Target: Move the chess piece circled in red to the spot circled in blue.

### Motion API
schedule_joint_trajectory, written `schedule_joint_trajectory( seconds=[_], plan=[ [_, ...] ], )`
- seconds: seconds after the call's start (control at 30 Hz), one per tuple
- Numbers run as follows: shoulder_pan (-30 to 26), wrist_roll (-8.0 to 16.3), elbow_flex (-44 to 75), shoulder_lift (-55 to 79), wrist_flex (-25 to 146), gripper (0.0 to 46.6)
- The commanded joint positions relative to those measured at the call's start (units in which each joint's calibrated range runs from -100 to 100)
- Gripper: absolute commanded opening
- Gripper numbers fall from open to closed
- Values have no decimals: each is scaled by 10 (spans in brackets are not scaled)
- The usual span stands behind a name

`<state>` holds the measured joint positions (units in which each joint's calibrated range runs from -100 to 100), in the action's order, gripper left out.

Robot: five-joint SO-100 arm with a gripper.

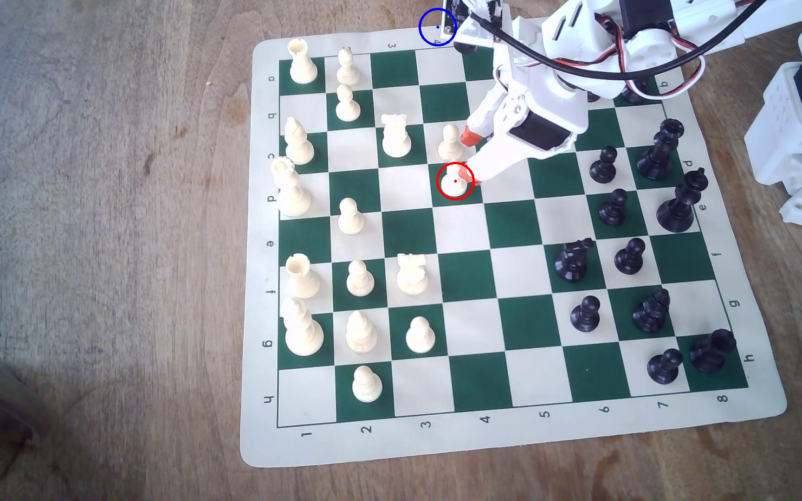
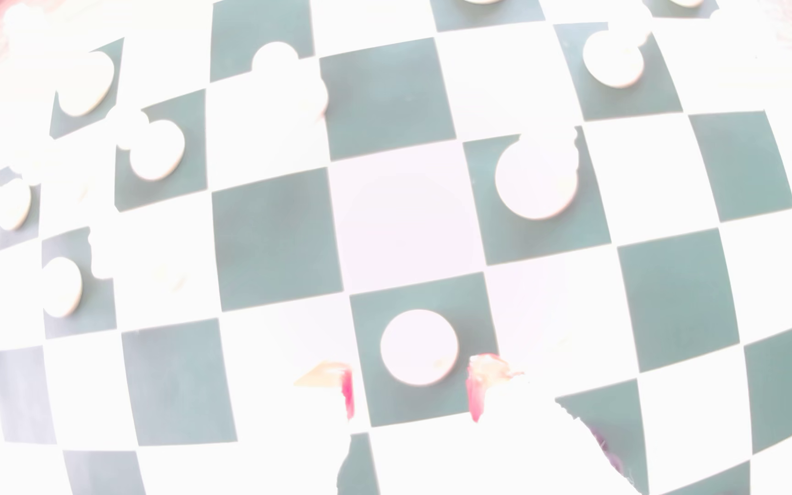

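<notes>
Wood-grain bench [image 1: 100, 241] nearest, with the cream and green board mat [image 1: 486, 433] laid flat on it, numbers along the near edge. Leaves the near squares of files 4 and 5 bare, so nothing there to crowd an approach.

Further in, the chess piece [image 1: 455, 185]: a cream-white pawn, upright on a dark green square in row d, file 4. Sits inside the red ring [image 1: 436, 181], marked that way as the one to lift.

Around it, the end effector [image 1: 472, 160], spread, orange-tipped fingers apart and pinching nothing. In the wrist view, washed out but readable, brackets the chess piece [image 2: 419, 347] with the end effector [image 2: 411, 390] tips to either side of its round base and a little short of it. Looks like a pre-grasp stance: held wide to clear the flared base, aimed low to catch the narrow neck. Probably needs a touch more reach before closing.

Just beyond, a second white pawn [image 1: 450, 142] on the next square, very near the far finger in the exterior view; touching or not, cannot tell. Could get nudged over on closing or lifting.

To the exterior view's left of that, a white knight [image 1: 395, 137], clear of the fingers.

Farthest, the spot [image 1: 437, 27]: a blue ring off the checkered field, on the mat's far border by the file 4 label, partly overlapping arm hardware. Well apart from the pawn, so calls for a lift high enough to pass the neighbour pawn on the way
</notes>
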<state>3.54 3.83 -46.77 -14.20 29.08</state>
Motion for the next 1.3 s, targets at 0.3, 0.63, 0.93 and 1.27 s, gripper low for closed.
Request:
schedule_joint_trajectory(
  seconds=[0.3, 0.63, 0.93, 1.27],
  plan=[
    [-12, 17, 76, 27, -18, 136],
    [-8, 17, 67, 50, -24, 136],
    [-4, 15, 58, 66, -48, 123],
    [-3, 11, 40, 71, -66, 104]
  ],
)
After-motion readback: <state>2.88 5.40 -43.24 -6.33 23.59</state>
